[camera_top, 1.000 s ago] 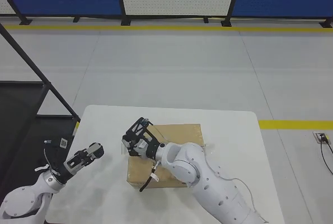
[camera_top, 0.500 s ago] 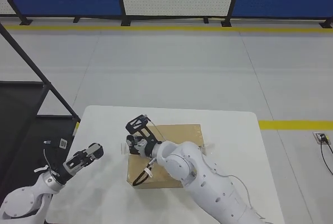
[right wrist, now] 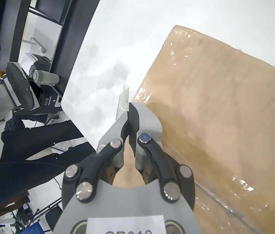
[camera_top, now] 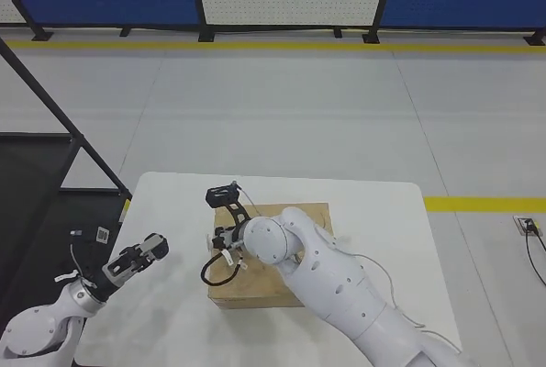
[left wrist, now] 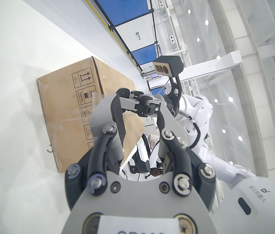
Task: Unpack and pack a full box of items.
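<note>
A brown cardboard box (camera_top: 315,216) taped with clear tape stands mid-table, its flaps down. My right gripper (camera_top: 219,240) is at the box's left top edge, shut on a strip of clear tape (right wrist: 123,102) that sticks out past its fingertips. The right wrist view looks along that gripper (right wrist: 129,113) over the glossy taped top of the box (right wrist: 213,98). My left gripper (camera_top: 158,244) hovers over the table to the left of the box, open with nothing between its fingers. In the left wrist view, this gripper (left wrist: 139,102) faces the box's printed side (left wrist: 74,91).
The white table (camera_top: 162,202) has bare room to the left of the box and behind it. A black frame (camera_top: 61,128) stands off the table's left edge. A yellow floor line (camera_top: 493,204) runs to the right.
My right arm has swung round over the box, with its wrist turning and the gripper shifting slightly along the box's left edge. The left arm has stayed put.
</note>
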